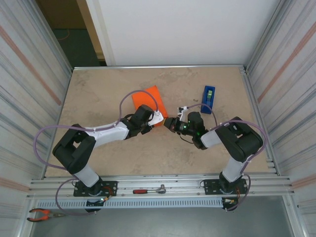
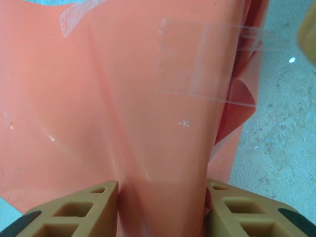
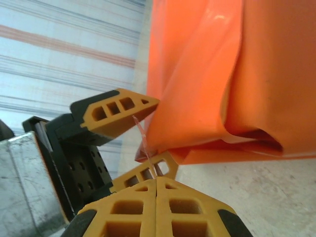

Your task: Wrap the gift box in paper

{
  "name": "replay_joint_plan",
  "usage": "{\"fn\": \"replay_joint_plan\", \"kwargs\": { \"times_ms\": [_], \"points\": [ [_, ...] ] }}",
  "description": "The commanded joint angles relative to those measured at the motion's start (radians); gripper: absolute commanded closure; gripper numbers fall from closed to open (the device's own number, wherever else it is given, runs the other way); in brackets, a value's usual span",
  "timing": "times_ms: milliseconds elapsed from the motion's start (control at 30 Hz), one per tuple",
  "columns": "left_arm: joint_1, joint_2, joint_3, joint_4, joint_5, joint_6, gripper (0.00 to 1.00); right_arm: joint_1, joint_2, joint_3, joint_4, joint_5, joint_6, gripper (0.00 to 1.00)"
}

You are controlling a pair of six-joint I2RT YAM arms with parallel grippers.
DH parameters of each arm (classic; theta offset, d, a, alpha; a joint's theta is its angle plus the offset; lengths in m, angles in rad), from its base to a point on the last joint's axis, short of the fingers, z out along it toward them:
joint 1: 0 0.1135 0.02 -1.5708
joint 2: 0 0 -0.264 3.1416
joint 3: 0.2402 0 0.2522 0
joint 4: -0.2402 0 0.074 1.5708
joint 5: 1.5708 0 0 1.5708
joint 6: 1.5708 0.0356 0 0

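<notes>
Both left fingers [image 2: 74,210] pinch the paper [image 2: 98,98] while right fingers [image 3: 128,210] press together.

From where I stand, the tan bench [image 1: 98,94] carries the gift box [image 1: 146,99], skinned in orange paper [image 1: 151,93], at about eleven o'clock from its middle and turned cornerwise to the bench edges. The left pincer [image 1: 158,119] reaches in from seven o'clock and sits over the box's near corner, hiding it. The right pincer [image 1: 169,123] comes from five o'clock, its tip just beside the left one, the two almost nose to nose. A blue tape dispenser [image 1: 208,99] lies at two o'clock, apart from both. A red-handled tool [image 1: 148,190] rests on the rail at six o'clock, with orange-handled pliers [image 1: 42,215] beyond it at seven.
</notes>
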Motion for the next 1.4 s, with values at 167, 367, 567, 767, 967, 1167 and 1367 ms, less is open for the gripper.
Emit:
{"fn": "replay_joint_plan", "kwargs": {
  "times_ms": [167, 367, 567, 767, 967, 1167, 1367],
  "points": [
    [0.003, -0.01, -0.033, -0.09, 0.066, -0.03, 0.58, 0.011, 0.078, 0.031, 0.144, 0.04, 0.085, 1.0],
    [0.002, -0.01, -0.034, -0.09, 0.064, -0.03, 0.58, 0.019, 0.141, 0.058, 0.208, 0.037, 0.128, 1.0],
    [0.002, -0.01, -0.034, -0.09, 0.065, -0.029, 0.58, 0.028, 0.173, 0.076, 0.21, 0.052, 0.136, 1.0],
    [0.002, -0.011, -0.035, -0.089, 0.066, -0.029, 0.58, 0.029, 0.213, 0.102, 0.216, 0.063, 0.152, 1.0],
    [0.002, -0.01, -0.033, -0.092, 0.067, -0.027, 0.59, 0.026, 0.231, 0.116, 0.214, 0.062, 0.164, 1.0],
    [0.001, -0.007, -0.032, -0.092, 0.067, -0.028, 0.62, 0.02, 0.204, 0.086, 0.215, 0.054, 0.161, 0.87],
    [0.001, -0.006, -0.033, -0.094, 0.066, -0.029, 0.63, 0.007, 0.176, 0.054, 0.216, 0.047, 0.157, 0.8]
  ]
}}
